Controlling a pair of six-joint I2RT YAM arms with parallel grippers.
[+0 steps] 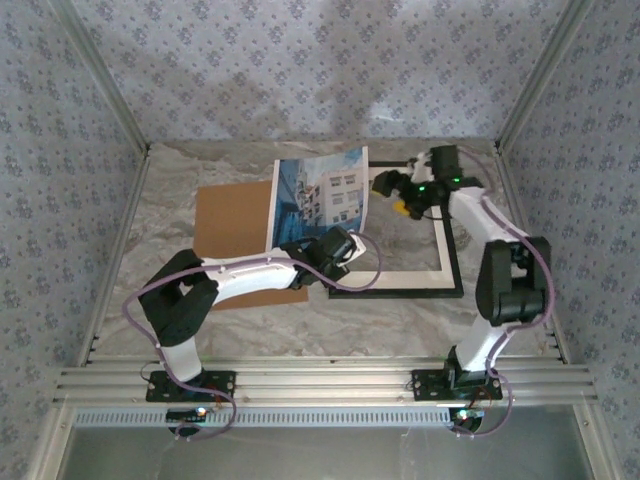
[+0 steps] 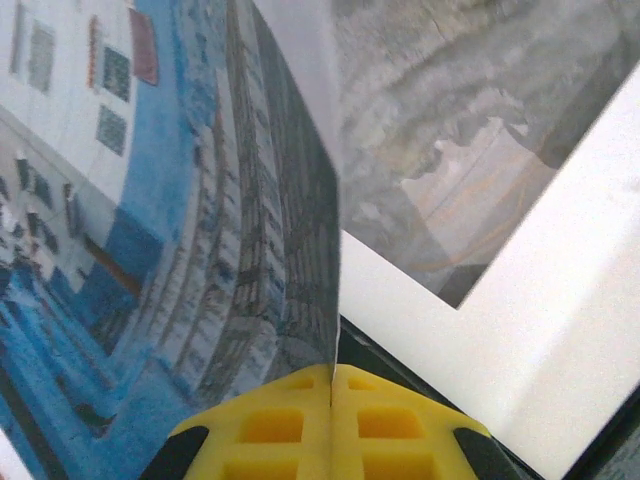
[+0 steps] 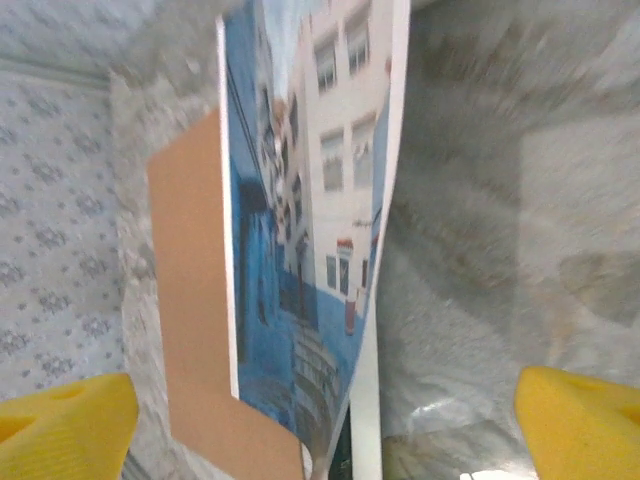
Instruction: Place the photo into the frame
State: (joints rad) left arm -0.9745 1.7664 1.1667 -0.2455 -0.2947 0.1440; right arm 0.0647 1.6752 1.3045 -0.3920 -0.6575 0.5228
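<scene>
Photo (image 1: 320, 195): up on edge and tilted, off the table (image 1: 400, 330), between backing board (image 1: 235, 230) at left and frame (image 1: 420, 292) at right. Not in the frame yet. Near bottom edge pinched by left gripper (image 1: 300, 250), yellow pads (image 2: 400, 420) shut tight on the paper w/ no gap. Far top corner free, curling rightward.

Right gripper (image 1: 395, 192): over the far part of the frame's opening, jaws spread wide, nothing between them (photo straight ahead of its cam, apart from both fingers (image 3: 70, 420)).

Risks, by judgement only:
- One-edge pinch on limp paper: flops or folds on the way down, prob. creases near the pinch.
- Lands skewed, w/ one corner on the black rim and the rest inside, so never seats flat.
- Drags over backing board or frame edge and shifts either; loose frame, nothing pinning it.
- Tight pinch plus sideways pull: tear or dent in the border.
- Right arm close by: knocks the free corner if brought in w/o care, esp. w/ jaws that wide.
</scene>
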